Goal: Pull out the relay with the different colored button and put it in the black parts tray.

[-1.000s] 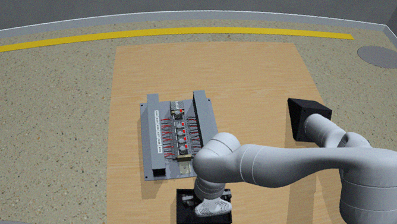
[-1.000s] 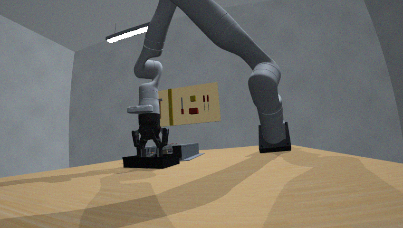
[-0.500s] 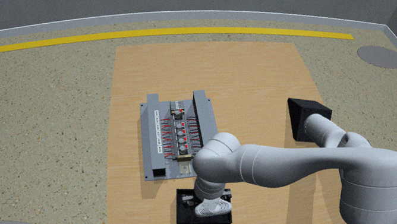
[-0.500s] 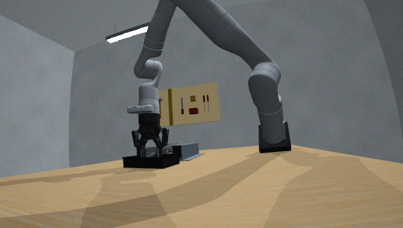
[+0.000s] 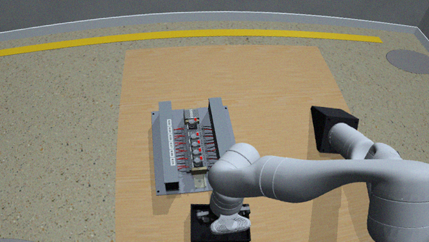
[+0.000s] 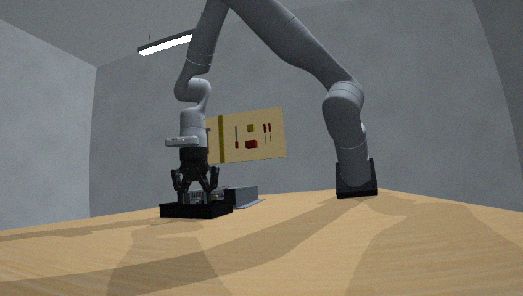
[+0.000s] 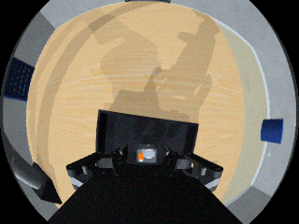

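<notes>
The claw [image 6: 195, 200] is lowered into the black parts tray [image 6: 194, 211] with its fingers [image 6: 175, 180] partly spread. It is released rather than clamped, one finger standing on either side of the odd relay [image 6: 192, 197]. The wrist view looks straight down on that relay [image 7: 146, 156]. Its orange button sits midway between the two dark finger pads, but whether the pads touch the clear case cannot be told.

The relay stands inside the tray, low against its floor, and nothing else can be made out in there.

From above, the arm's wrist covers the relay completely but the claw only partly. Much of the tray shows, just beside the near end of the grey socket board [image 5: 163, 142] on the bench [image 5: 253, 87]. That view alone shows the remaining relays [image 5: 197, 147] in a row on the board, with red buttons and red wiring to either side; the arm's wrist overlaps the row's near end.

The low exterior view instead shows the claw side-on, plus a tan tool board [image 6: 245, 135] on the back wall.
</notes>
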Controlling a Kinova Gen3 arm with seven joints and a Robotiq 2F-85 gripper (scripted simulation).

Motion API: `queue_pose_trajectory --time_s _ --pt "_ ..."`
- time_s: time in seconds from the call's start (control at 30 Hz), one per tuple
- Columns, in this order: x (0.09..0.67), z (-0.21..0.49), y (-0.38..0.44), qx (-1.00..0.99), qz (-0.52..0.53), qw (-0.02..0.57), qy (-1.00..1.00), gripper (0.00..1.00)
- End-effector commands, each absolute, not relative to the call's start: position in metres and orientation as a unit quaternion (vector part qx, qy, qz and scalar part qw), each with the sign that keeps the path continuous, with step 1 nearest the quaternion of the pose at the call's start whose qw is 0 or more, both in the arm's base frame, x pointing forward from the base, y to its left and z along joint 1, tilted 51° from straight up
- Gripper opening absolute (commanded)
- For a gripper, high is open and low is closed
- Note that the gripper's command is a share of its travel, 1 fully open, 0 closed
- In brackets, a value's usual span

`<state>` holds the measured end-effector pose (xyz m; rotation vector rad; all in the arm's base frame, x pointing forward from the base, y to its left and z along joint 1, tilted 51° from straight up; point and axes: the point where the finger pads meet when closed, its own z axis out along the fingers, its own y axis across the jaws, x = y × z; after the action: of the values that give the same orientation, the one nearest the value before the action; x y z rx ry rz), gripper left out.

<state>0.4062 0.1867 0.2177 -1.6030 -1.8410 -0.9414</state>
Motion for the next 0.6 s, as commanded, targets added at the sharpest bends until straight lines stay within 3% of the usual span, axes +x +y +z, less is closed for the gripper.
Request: queue_pose_trajectory --time_s 0.0,0.57 --pt "0.4067 0.2181 0.1860 -0.592 -0.348 0.259 -0.679 0.61" --pt "0.4066 0.2200 0.1836 -0.592 -0.348 0.259 -0.679 0.61"
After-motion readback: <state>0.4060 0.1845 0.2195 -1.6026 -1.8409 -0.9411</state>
